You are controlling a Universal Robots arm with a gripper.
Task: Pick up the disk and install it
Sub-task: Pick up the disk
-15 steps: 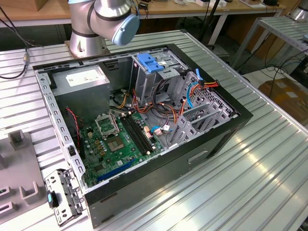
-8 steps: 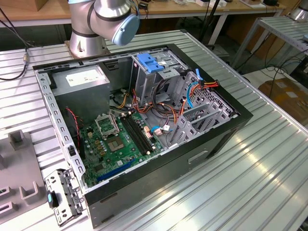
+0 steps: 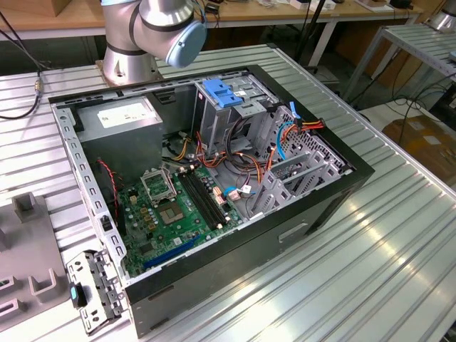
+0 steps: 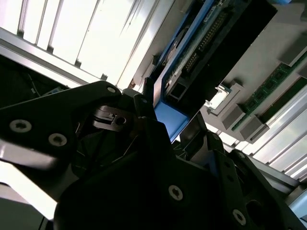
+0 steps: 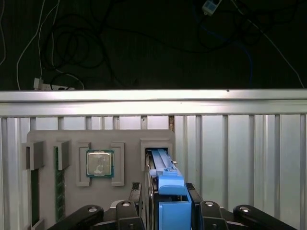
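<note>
The disk [image 5: 165, 167] stands on edge in a slot of the grey fixture [image 5: 72, 139], its blue side rail facing the camera in the first wrist view. My gripper [image 5: 165, 203] straddles it, one black finger on each side. In the second wrist view the blue rail [image 4: 170, 117] and the disk's connector edge [image 4: 201, 45] rise between the black fingers [image 4: 144, 103]. The disk still sits in its slot.
The open computer case [image 3: 342, 192] lies on the slatted metal table, with the drive cage and its blue tab [image 3: 224, 92], grey power supply [image 3: 121, 121] and green motherboard [image 3: 174, 214] inside. A processor chip [image 5: 100, 163] and memory sticks [image 5: 57, 182] rest in the fixture. The arm's base [image 3: 132, 64] stands behind the case.
</note>
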